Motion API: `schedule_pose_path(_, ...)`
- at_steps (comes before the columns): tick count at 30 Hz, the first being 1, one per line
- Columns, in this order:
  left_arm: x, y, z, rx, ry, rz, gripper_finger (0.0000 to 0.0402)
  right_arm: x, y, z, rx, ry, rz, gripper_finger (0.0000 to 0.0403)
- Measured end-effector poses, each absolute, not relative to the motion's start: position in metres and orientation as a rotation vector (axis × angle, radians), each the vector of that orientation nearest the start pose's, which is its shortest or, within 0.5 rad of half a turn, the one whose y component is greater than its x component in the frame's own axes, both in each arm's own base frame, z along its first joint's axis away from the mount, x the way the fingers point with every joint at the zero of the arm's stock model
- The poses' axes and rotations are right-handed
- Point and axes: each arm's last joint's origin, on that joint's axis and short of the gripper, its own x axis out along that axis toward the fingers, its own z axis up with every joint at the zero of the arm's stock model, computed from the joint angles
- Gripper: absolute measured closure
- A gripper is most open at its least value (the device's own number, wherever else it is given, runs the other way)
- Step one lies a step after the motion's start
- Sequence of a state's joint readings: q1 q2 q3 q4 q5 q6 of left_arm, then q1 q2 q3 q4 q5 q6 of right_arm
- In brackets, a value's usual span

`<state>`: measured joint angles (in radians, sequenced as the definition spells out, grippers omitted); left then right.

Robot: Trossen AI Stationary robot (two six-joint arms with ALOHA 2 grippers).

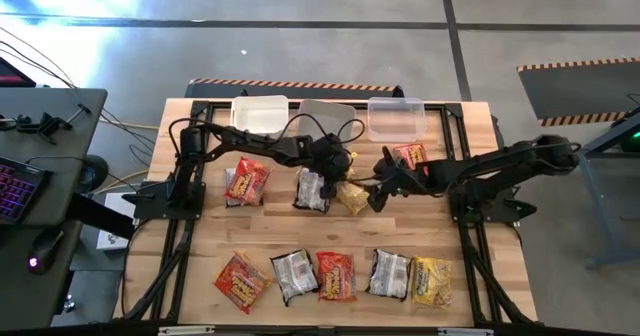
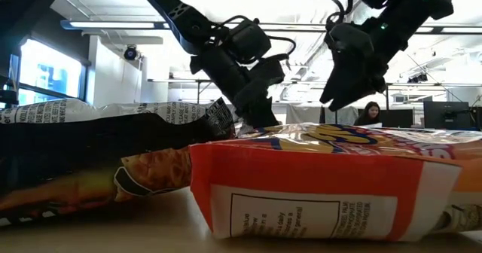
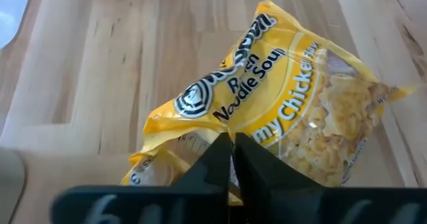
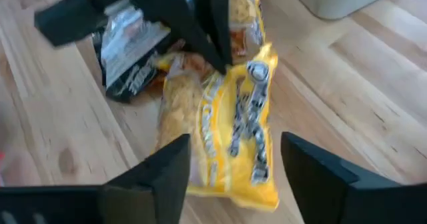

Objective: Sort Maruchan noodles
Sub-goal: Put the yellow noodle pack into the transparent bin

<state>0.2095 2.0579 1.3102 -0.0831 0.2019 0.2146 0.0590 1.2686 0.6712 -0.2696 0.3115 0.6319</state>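
A yellow Maruchan noodles packet (image 1: 354, 197) lies mid-table beside a silver packet (image 1: 312, 190). My left gripper (image 1: 346, 178) is shut on the yellow packet (image 3: 293, 91). My right gripper (image 1: 378, 198) stands open just to that packet's right. In the right wrist view its two fingers stand on either side of the yellow packet (image 4: 233, 124), and I see no touch. A red packet (image 1: 245, 181) lies partly on a silver packet farther left, another red one (image 1: 410, 156) farther right. My left gripper pinches the yellow packet's crumpled end (image 3: 200, 127) between its two shut fingers (image 4: 215, 47). The fingers slant down from the table's left and far side. The rest of the packet (image 4: 230, 177) lies on the table.
Three pale bins (image 1: 260, 111) (image 1: 325, 114) (image 1: 397, 116) stand along the far edge. Several packets lie in a row by the near edge, from a red one (image 1: 240, 279) to a yellow one (image 1: 432, 281). Bare wood lies between the two rows.
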Motion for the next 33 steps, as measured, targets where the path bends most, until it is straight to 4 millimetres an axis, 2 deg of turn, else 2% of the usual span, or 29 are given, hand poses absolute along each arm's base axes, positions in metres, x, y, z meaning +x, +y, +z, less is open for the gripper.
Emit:
schedule_pose_path(5, 0.422, 0.08, 0.145, 0.088, 0.796, -0.111, 0.04, 0.239, -0.003, 0.194, 0.439, 0.752, -0.512, 0.017)
schedule_pose_path(10, 0.423, 0.072, 0.157, 0.138, 0.752, -0.132, 0.0401, 0.238, -0.009, 0.191, 0.436, 0.787, -0.494, 0.017)
schedule_pose_path(14, 0.422, 0.069, 0.168, 0.173, 0.717, -0.144, 0.0401, 0.227, -0.014, 0.168, 0.474, 0.767, -0.459, 0.0171)
schedule_pose_path(18, 0.421, 0.068, 0.174, 0.185, 0.704, -0.145, 0.0401, 0.214, -0.017, 0.141, 0.548, 0.579, -0.338, 0.0186)
schedule_pose_path(21, 0.421, 0.068, 0.178, 0.197, 0.689, -0.147, 0.0401, 0.203, -0.021, 0.135, 0.603, 0.377, -0.2, 0.0196)
schedule_pose_path(23, 0.421, 0.067, 0.178, 0.198, 0.69, -0.149, 0.0401, 0.195, -0.024, 0.132, 0.628, 0.313, -0.184, 0.0197)
schedule_pose_path(33, 0.425, 0.061, 0.184, 0.213, 0.638, -0.154, 0.0401, 0.189, -0.033, 0.125, 0.544, 0.378, -0.163, 0.0139)
